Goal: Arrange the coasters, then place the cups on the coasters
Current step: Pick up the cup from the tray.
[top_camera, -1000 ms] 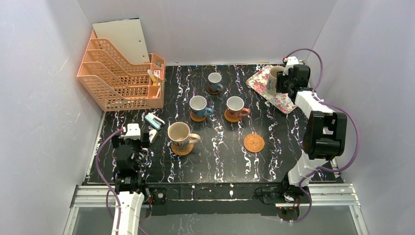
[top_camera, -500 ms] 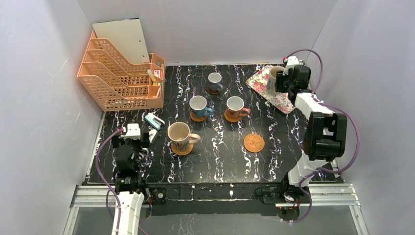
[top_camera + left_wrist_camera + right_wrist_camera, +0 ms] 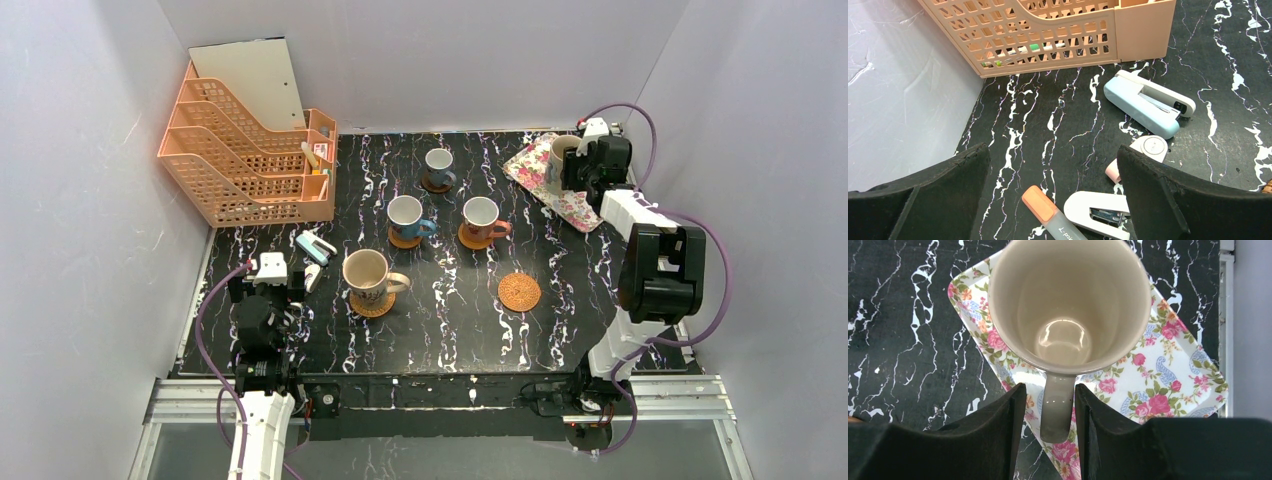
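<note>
**Top external.** The table (image 3: 450, 330) is black marble-patterned. Four cups already sit on coasters.
- The rear blue mug (image 3: 438, 163) is on a dark coaster (image 3: 432, 186).
- The nearer blue mug (image 3: 405, 214) is on a brown coaster (image 3: 400, 242).
- The orange mug (image 3: 481, 215) is on a second brown coaster (image 3: 470, 241).
- The big beige mug (image 3: 366, 273) is on a wicker coaster (image 3: 375, 306).

The second wicker coaster (image 3: 519, 292) lies by itself toward the near right. The last beige mug (image 3: 560, 152) stands upright on the floral tray (image 3: 535, 175) at the far right corner. My right gripper (image 3: 572, 165) is up against it. My left gripper (image 3: 297, 284) sits low at the near left, by the blue stapler (image 3: 315, 247). The orange file rack (image 3: 240, 160) is behind it.

**Left wrist.** The left gripper (image 3: 1052, 157) has its jaws spread wide over bare tabletop. Ahead of it are the blue stapler (image 3: 1143, 102), a white stapler (image 3: 1095, 210), an orange highlighter (image 3: 1045, 207) and the file rack (image 3: 1058, 35). These are desk items, apart from the cups.

**Right wrist.** I'm looking straight down into the last beige mug (image 3: 1068, 305), upright on the floral tray (image 3: 1168, 375). Its handle (image 3: 1057, 405) points at the camera. The right gripper (image 3: 1050, 390) straddles that handle with the jaws partly parted. The right-hand finger (image 3: 1108, 440) is at the handle's edge. A sliver of tray shows between the handle and the left-hand finger, so the handle isn't clamped.
</note>
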Robot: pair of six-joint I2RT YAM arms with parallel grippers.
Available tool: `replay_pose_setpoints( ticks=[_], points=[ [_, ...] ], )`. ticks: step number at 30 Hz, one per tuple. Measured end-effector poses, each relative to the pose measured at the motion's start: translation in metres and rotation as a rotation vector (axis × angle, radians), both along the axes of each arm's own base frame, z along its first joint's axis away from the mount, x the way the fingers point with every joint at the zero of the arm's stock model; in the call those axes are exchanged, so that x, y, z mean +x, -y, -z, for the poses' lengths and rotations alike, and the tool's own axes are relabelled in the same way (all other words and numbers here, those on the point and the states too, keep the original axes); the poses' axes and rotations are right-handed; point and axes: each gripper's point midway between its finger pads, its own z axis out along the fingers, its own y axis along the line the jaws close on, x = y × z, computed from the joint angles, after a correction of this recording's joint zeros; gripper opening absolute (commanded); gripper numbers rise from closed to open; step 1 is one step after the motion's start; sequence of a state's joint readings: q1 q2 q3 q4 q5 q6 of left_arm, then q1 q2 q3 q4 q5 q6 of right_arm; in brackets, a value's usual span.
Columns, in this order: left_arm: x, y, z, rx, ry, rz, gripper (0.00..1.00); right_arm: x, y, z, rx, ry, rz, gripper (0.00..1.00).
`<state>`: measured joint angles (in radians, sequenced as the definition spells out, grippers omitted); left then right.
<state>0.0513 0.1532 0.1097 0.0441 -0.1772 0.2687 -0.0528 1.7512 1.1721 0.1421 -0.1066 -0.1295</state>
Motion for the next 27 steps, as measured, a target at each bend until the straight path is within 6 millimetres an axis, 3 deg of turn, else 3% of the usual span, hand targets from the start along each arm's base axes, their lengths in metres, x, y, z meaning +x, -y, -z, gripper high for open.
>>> replay_pose_setpoints(
  ticks=[5,14,27],
  points=[
    [0.000,0.000,0.000,0.000,0.000,0.000,0.96,0.000,0.002,0.012,0.001,-0.026,0.014,0.47],
    [0.000,0.000,-0.001,0.000,0.002,0.000,0.96,0.008,0.005,0.004,0.003,0.018,0.041,0.45],
    [0.000,0.000,-0.001,0.000,0.004,0.000,0.96,0.011,0.008,0.008,0.002,0.022,0.056,0.41]
  ],
)
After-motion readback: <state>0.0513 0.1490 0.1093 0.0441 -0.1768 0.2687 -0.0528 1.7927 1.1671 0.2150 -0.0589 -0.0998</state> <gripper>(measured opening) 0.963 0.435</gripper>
